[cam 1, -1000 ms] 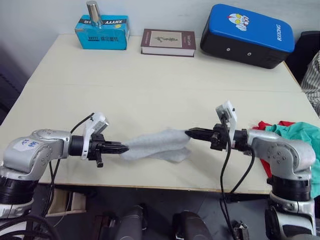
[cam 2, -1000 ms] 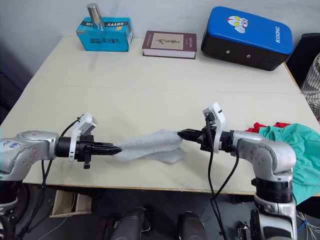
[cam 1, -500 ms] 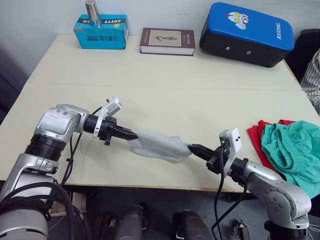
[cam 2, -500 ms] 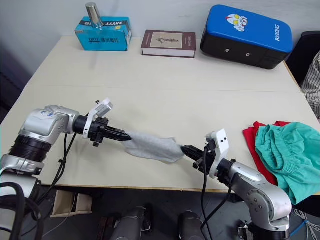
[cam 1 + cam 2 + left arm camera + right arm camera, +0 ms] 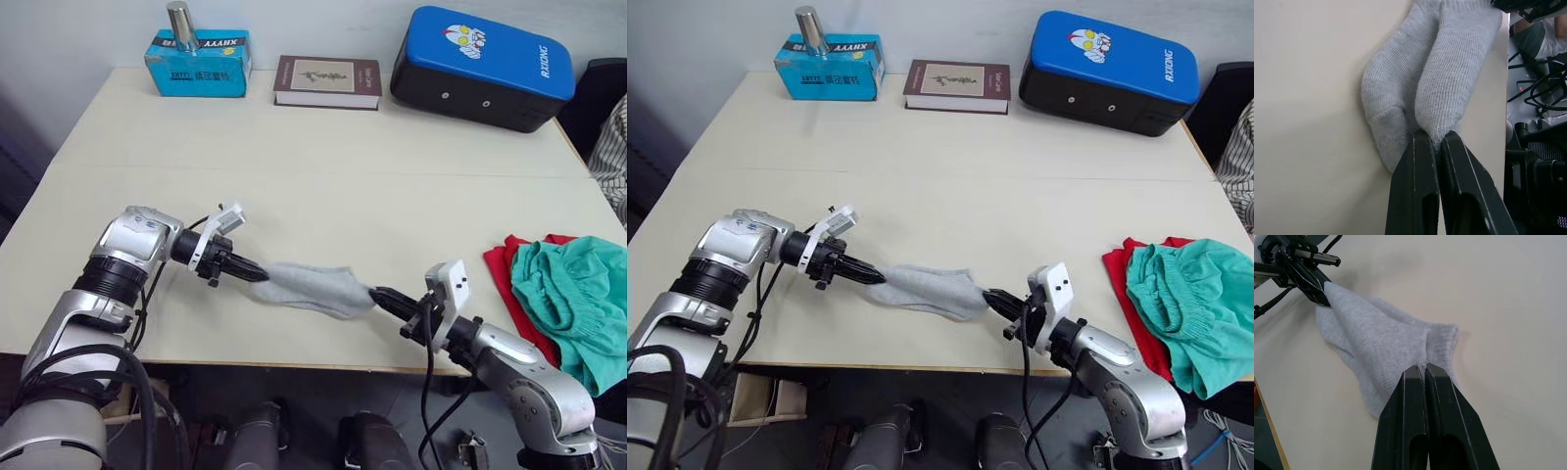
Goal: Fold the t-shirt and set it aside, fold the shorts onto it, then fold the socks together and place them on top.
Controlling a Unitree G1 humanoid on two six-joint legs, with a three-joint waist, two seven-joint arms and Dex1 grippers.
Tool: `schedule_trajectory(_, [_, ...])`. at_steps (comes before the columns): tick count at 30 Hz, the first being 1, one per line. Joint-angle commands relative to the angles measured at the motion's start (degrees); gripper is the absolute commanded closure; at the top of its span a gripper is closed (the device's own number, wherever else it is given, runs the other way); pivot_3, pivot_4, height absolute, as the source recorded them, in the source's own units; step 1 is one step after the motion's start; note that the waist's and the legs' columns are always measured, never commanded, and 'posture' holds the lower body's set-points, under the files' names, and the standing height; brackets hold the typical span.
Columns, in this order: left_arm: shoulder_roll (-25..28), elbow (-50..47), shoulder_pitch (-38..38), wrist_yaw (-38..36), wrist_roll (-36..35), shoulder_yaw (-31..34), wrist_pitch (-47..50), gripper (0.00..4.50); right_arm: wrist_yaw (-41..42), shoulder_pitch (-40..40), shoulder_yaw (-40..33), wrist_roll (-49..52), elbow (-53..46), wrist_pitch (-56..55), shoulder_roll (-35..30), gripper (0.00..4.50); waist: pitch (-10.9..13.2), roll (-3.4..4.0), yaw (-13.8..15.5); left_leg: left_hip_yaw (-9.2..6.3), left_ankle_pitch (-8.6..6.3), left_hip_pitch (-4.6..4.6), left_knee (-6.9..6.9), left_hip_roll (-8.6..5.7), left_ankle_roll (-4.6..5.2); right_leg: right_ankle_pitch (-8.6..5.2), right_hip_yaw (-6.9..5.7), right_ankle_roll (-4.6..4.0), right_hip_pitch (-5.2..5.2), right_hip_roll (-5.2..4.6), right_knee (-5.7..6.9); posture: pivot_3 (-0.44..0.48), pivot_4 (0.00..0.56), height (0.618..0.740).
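Note:
The light grey socks (image 5: 312,287) lie stretched between my two grippers near the table's front edge, one laid on the other. My left gripper (image 5: 257,276) is shut on their left end (image 5: 1436,138). My right gripper (image 5: 376,293) is shut on their right end, at the cuff (image 5: 1423,365). The red t-shirt (image 5: 506,284) lies folded at the table's right edge. The teal shorts (image 5: 566,299) rest on top of it, hanging a little over the edge.
At the back of the cream table (image 5: 323,166) stand a blue tissue box (image 5: 199,67) with a metal cylinder (image 5: 180,22) on it, a dark book (image 5: 327,81) and a blue-and-black case (image 5: 482,67).
Both grippers have moved with the socks: the left end went back and right, the right end came toward the front edge. The socks now lie lower, on the table.

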Motion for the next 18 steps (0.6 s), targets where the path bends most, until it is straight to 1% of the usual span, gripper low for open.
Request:
schedule_trajectory(1, [-0.27,0.09,-1.06,-0.36,0.68,1.65,-0.86,4.46,0.19,-0.79,0.69,-0.17,-0.28,-1.99,-0.03,4.5,0.0,0.0,-0.05,0.0,0.0,0.0,0.01,0.0,0.0,0.0,0.0,0.0,0.0,0.0,0.0,0.0,0.15,0.74])
schedule_trajectory(5, [-1.49,0.92,-0.46,0.89,1.07,3.05,-2.77,4.46,0.36,-1.41,2.16,-2.35,1.53,-4.24,-0.47,4.5,0.0,0.0,-0.03,-0.02,0.0,0.01,0.1,0.01,0.0,0.0,0.0,0.0,0.01,0.0,0.12,0.0,0.15,0.74])
schedule_trajectory(6, [-1.89,1.08,-0.22,1.71,0.94,4.01,-3.47,4.24,-0.54,-1.56,2.1,-3.52,2.29,-5.38,-0.13,4.5,0.0,0.0,-0.02,-0.02,-0.01,0.0,0.15,0.01,0.01,0.0,0.0,0.0,0.0,-0.01,0.17,0.0,0.15,0.74])
schedule_trajectory(8, [-2.18,0.71,0.41,2.27,0.65,5.41,-5.03,3.75,0.24,-1.77,2.5,-3.84,2.84,-6.68,-0.15,4.05,0.0,0.0,-0.09,-0.02,-0.02,0.0,0.22,0.01,0.03,0.0,0.0,0.0,0.0,-0.01,0.25,0.0,0.15,0.74])
schedule_trajectory(10, [-2.2,0.09,1.08,3.37,0.03,7.36,-5.23,3.19,-0.77,-1.73,2.52,-5.63,3.21,-8.64,0.08,3.54,0.0,0.0,-0.15,-0.03,-0.02,0.0,0.27,0.01,0.03,0.0,0.0,0.0,-0.01,-0.01,0.32,0.0,0.15,0.74])
schedule_trajectory(12, [-1.53,-1.54,2.4,4.16,-0.37,9.27,-5.75,2.48,-0.8,-1.29,1.67,-6.67,3.0,-10.98,-0.28,2.81,0.0,0.0,-0.24,-0.04,-0.02,0.01,0.32,0.02,0.03,0.0,-0.01,0.0,-0.01,-0.01,0.41,0.0,0.15,0.74])
schedule_trajectory(15, [1.35,-7.84,6.96,4.21,-2.3,13.63,-6.85,1.54,0.3,0.04,-2.25,-6.62,0.91,-15.16,-1.81,1.77,0.0,0.0,-0.78,-0.06,-0.02,0.01,0.33,0.02,0.03,0.0,-0.01,0.0,-0.01,-0.03,0.46,0.0,0.15,0.74])
schedule_trajectory(18, [1.85,-13.3,9.36,5.53,-6.33,19.22,-5.27,1.54,3.23,-0.23,-2.53,-4.99,-0.5,-17.23,-3.1,1.77,0.0,0.0,-0.91,-0.11,-0.02,0.01,0.35,0.03,0.03,0.0,-0.01,0.01,-0.01,-0.02,0.51,0.0,0.15,0.74])
